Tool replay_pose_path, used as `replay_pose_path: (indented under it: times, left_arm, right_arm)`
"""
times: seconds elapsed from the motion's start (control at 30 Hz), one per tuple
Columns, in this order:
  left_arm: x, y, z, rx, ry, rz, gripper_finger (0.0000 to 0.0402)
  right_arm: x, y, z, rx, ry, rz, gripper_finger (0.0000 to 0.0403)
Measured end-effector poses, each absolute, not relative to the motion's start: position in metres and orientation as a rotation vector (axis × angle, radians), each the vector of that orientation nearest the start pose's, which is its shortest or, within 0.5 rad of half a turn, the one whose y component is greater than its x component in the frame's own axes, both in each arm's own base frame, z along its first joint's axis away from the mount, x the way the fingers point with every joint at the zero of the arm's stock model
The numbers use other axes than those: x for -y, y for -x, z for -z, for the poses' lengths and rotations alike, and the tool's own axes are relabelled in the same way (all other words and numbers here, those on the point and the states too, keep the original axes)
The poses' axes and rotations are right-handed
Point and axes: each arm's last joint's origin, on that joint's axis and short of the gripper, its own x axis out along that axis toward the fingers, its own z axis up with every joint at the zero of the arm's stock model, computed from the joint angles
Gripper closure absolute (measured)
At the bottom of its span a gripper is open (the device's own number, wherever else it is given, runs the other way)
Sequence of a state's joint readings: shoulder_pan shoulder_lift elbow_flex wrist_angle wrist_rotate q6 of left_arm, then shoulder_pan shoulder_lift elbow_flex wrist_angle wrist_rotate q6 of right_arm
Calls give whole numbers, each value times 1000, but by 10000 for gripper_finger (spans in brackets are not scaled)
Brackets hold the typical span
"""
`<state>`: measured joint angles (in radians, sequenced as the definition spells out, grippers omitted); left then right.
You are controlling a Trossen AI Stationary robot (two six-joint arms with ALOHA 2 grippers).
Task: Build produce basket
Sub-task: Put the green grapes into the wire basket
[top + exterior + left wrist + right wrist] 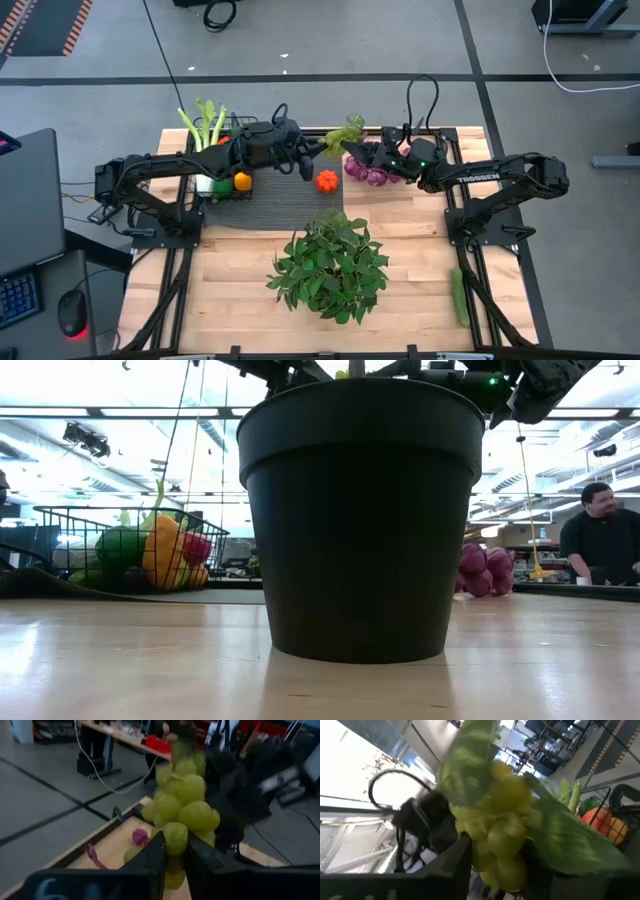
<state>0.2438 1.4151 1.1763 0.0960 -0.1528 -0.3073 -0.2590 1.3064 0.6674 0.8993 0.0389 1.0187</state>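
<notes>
Green grapes (184,805), one bunch, gripped by both grippers' fingers (159,854).

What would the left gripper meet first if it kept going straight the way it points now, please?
Beyond the green grapes pinched in the left gripper, the first thing in line looks like the right gripper, which faces it and also holds the bunch. Depth is hard to judge; the purple bulb string lies just beside that line.

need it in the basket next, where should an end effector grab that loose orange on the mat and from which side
Grip the orange across its middle, coming straight down from above. It is round and sits alone on the dark mat, with bare mat around it, so opposite sides are free. The potted plant crowds a low approach from the table's near side, and both end effectors, left and right, are on the grapes.
</notes>
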Motion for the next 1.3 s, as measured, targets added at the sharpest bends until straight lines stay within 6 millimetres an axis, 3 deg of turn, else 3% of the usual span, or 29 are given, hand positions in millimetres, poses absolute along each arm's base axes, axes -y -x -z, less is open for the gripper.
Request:
replay_pose_path:
  times: [0.2,0.43,0.7,0.93,1.1,1.3]
  left_arm:
    - [-91,-292,-372,-29,267,-455,356]
    - [-102,-257,-390,-28,244,-528,351]
    - [-106,-207,-396,-147,252,-719,350]
    - [-110,-187,-376,-387,321,-822,349]
    - [-110,-174,-359,-563,389,-968,351]
    - [-112,-155,-352,-652,357,-1210,350]
  right_arm:
    - [70,-269,-281,317,-979,107,228]
    - [68,-270,-278,252,-979,46,225]
    - [66,-271,-276,195,-982,-7,226]
    - [66,-271,-271,137,-996,12,227]
    - [66,-271,-270,128,-998,16,227]
    - [66,-271,-270,128,-998,16,228]
